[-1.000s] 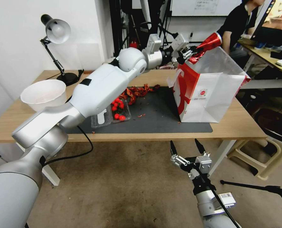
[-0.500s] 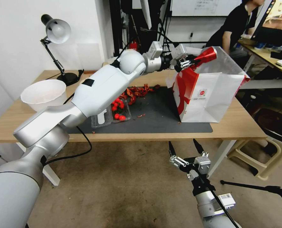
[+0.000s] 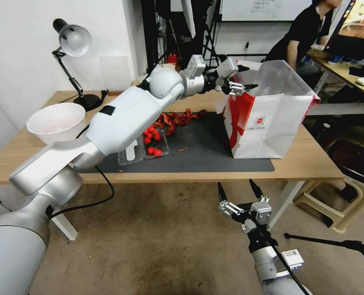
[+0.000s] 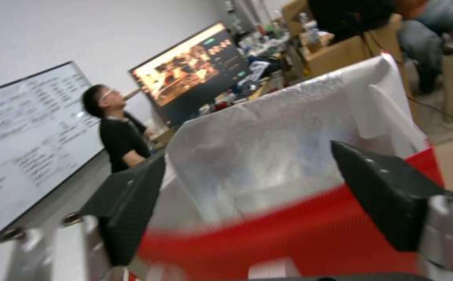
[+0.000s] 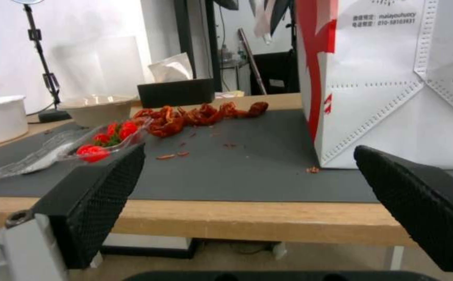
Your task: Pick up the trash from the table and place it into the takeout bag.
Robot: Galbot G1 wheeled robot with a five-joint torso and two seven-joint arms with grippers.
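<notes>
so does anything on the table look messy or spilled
Yes. A pile of red food scraps lies loose on the dark mat, with small bits scattered toward the takeout bag. A clear container of red fruit lies open beside it.

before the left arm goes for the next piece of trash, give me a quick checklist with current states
1. Left gripper empty: ok, fingers open, nothing between them in the left wrist view.
2. Takeout bag upright, mouth open: ok.
3. Last item settled inside the bag: cannot tell, its bottom is hidden.
4. Trash left on the dark grey mat: not ok, red shell scraps and a clear tray of red fruit remain.
5. Right gripper out of the way: ok, open, below the table edge.
</notes>
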